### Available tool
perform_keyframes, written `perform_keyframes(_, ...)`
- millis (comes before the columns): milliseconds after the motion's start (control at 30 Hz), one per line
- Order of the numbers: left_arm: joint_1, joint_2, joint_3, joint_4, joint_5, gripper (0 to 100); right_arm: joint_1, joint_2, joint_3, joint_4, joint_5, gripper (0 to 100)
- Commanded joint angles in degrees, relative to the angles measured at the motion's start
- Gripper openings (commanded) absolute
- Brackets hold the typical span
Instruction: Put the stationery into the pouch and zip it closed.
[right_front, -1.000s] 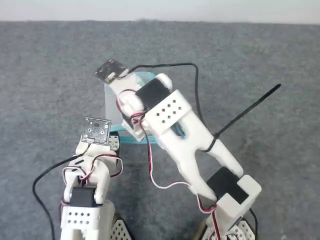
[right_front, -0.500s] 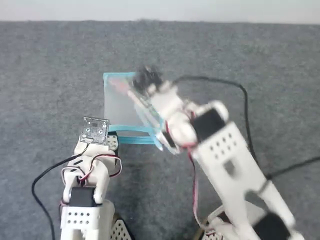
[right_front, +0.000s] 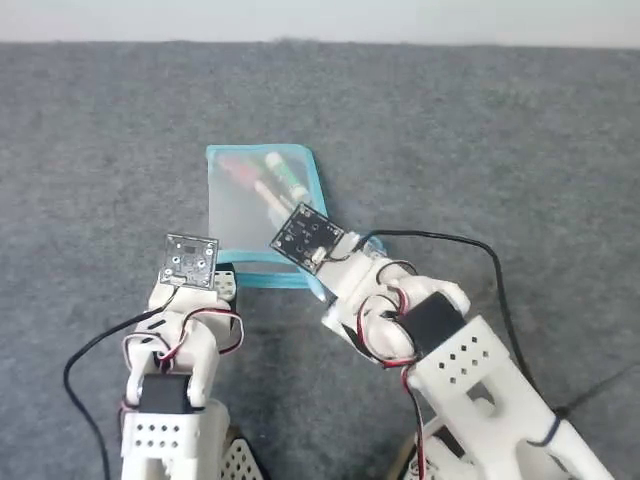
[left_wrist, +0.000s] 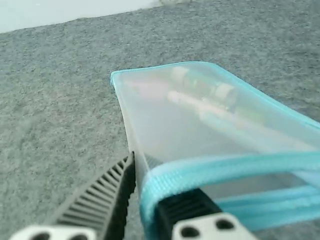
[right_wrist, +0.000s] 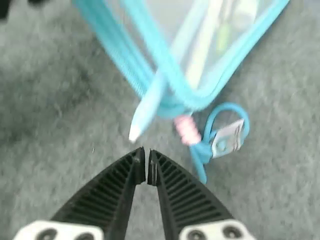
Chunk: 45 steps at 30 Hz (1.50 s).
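Two grippers are at work. The left gripper (left_wrist: 149, 186) has its two ribbed jaws clamped on the teal zip edge of the pouch (left_wrist: 165, 125), at the near left corner of the mouth. The right gripper (right_wrist: 146, 153) has its jaws pressed together with nothing between them. It hovers over bare felt just short of the other end of the mouth.

There is one pouch (right_front: 240, 215), translucent with teal binding. It slopes up from the table (right_front: 480, 130), with its mouth towards the arms and its closed end away from them.

Through the plastic at least three pieces of stationery can be counted: a green-capped marker (right_front: 287, 172), a white pen (right_front: 264, 194) beside it, and a pinkish red one (right_front: 234, 168) nearest the far left corner. A fourth, a pale blue pen (right_wrist: 148, 111), pokes its white tip out over the zip edge near the right gripper, so the mouth is open there.

Beside that tip hangs one zip pull: a ridged pink piece (right_wrist: 186, 129), a loop of teal cord and one small silvery tag (right_wrist: 228, 138), all resting on the felt.

In the high view, the right arm's wrist camera board (right_front: 308, 237) sits over the pouch's near right part. The left arm's board (right_front: 193, 262) sits just off its near left corner.
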Motion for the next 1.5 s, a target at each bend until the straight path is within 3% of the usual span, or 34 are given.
perform_keyframes(0, -0.3, 0.4, -0.9, -2.1, 1.0, 1, -0.2, 3.6, -0.5, -4.6, -1.1, 0.8)
perform_keyframes(633, 2.0, 0.4, -0.7, -2.0, 0.9, 1, -4.4, 29.7, -23.2, -9.1, -5.1, 0.8)
perform_keyframes(1033, 2.1, 0.4, -0.7, -2.0, 0.9, 1, -0.8, 10.3, -19.3, -0.5, -4.7, 0.8)
perform_keyframes(1267, 2.1, 0.4, -0.7, -1.9, 0.9, 1, -3.4, 9.4, -6.3, -8.5, -4.6, 0.8)
perform_keyframes(1467, 2.1, 0.4, -0.7, -1.8, 0.9, 1, -4.0, 9.5, -4.7, -12.7, -4.7, 0.8)
